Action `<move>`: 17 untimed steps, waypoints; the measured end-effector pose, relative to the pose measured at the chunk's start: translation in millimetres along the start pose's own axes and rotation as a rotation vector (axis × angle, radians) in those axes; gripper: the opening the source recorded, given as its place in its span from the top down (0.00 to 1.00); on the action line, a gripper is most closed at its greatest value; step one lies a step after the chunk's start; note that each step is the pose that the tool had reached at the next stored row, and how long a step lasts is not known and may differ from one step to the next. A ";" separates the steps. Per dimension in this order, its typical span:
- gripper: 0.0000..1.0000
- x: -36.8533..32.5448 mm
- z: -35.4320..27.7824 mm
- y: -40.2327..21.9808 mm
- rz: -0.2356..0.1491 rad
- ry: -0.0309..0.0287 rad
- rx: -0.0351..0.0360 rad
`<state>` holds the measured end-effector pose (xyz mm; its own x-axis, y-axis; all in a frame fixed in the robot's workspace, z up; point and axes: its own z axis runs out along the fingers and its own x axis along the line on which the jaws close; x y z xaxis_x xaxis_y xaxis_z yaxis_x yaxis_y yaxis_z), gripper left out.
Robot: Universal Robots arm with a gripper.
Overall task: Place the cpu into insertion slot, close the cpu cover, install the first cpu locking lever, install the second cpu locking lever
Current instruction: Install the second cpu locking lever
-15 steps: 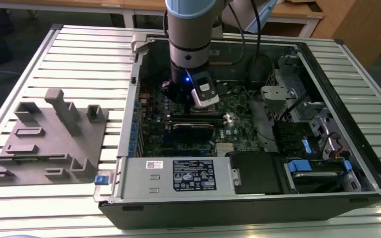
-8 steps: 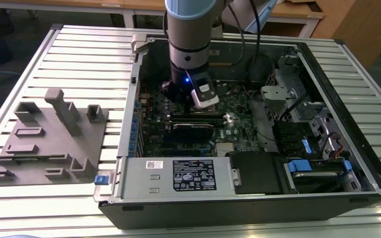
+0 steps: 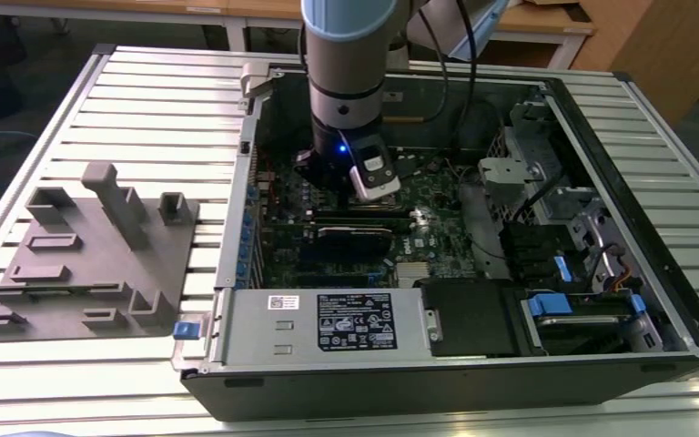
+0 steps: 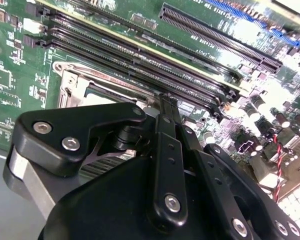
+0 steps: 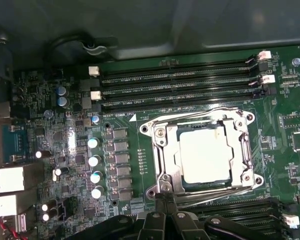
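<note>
In the first wrist view, capacitors are seen at the frame's left. At centre right the cpu is seated in the insertion slot, framed by the cpu cover — closed down. The gripper, fingers pressed together, is poised at the socket's lower edge; memory slots lie beyond.

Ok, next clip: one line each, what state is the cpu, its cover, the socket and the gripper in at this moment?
cpu: seated flat in the socket, silver top showing.
cpu cover: closed down, framing the chip through its window.
insertion slot: occupied, its metal rim visible around the cover.
gripper: fingers together, tips at the socket's edge, holding nothing visible.
memory slots: one holding a module, the others empty, white end latches showing.
computer case: lying on its side, open, arm reaching in.
</note>
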<state>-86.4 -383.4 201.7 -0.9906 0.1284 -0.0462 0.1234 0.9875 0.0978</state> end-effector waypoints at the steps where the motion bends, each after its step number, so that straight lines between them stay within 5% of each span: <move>1: 0.89 0.2 0.2 0.0 0.000 -0.0001 -0.0042; 9: 0.89 3.3 2.3 -0.6 0.001 -0.0038 -0.0330; 17: 0.89 8.1 4.7 -1.9 0.001 -0.0058 -0.0372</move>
<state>-94.4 -383.8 196.4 -0.9901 0.1301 -0.0519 0.1221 0.9833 0.1348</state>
